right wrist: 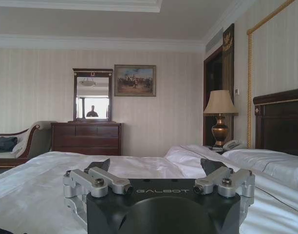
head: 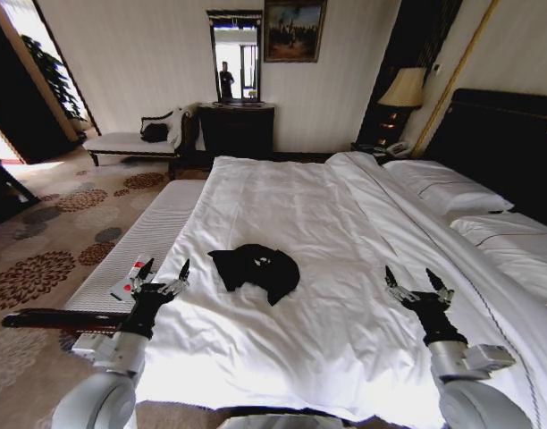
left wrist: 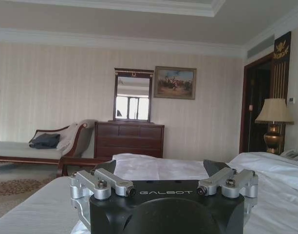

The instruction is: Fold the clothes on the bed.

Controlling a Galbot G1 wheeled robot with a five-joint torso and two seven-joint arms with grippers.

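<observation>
You see the black short-sleeved T-shirt of soft cloth (head: 255, 270) lying crumpled in a loose heap on the large bed with white sheets and a dark wooden headboard (head: 345, 223), roughly in the middle of the near half of the duvet and well apart from the white pillows (head: 452, 192) at the head end. Your left tool (head: 165, 271) hovers at the left edge of the bed, near the shirt but not touching it — its two dark fingers are spread wide and hold nothing. Just beside it, on the narrow white-cushioned bench (head: 148, 241) that runs along this side of the bed, lies a small red-and-white item (head: 130, 279). Your right tool (head: 415, 280) stands over the white duvet on the other side of the shirt, a bit further from it, and its fingers are also wide apart and empty. In the left wrist view the left tool (left wrist: 163, 170) points across the bed toward the dark wooden dresser (left wrist: 129, 140) with the mirror (left wrist: 133, 95) above it; in the right wrist view the right tool (right wrist: 158, 168) points the same way, with a table lamp (right wrist: 220, 114) standing next to the headboard.
</observation>
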